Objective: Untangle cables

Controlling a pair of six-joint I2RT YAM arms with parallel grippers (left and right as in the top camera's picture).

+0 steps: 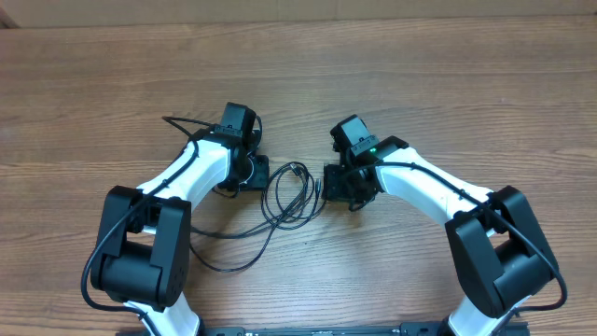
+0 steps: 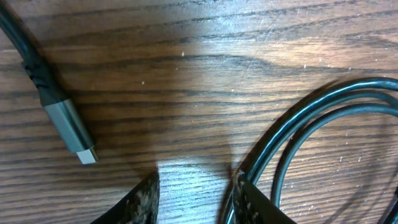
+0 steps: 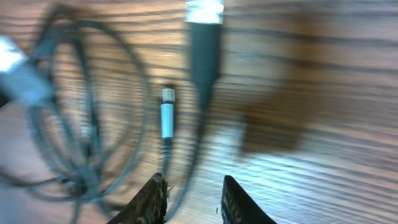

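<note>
- Bench (image 1: 448, 84): wood-grain top, carrying both arms and all the cords.
- Cables (image 1: 287, 194): thin black cords lying in loose overlapping loops on the bench, between the two pincers. Further strands trail from the loops toward the left arm's base.
- Left pincer (image 2: 196, 199): low over the bench at the left edge of the loops. Fingers moderately parted, bare wood in the gap, nothing held. Several looped strands run close along one finger (image 2: 252, 202).
- Grey plug (image 2: 69, 132): on a black cord, flat on the bench, apart from the left pincer.
- Right pincer (image 3: 193, 199): view blurred. Fingers narrowly parted, with one cord running into the gap but not visibly pinched.
- Silver plug tip (image 3: 166, 115): beside a larger dark plug (image 3: 204, 50), both ahead of the right pincer.
</note>
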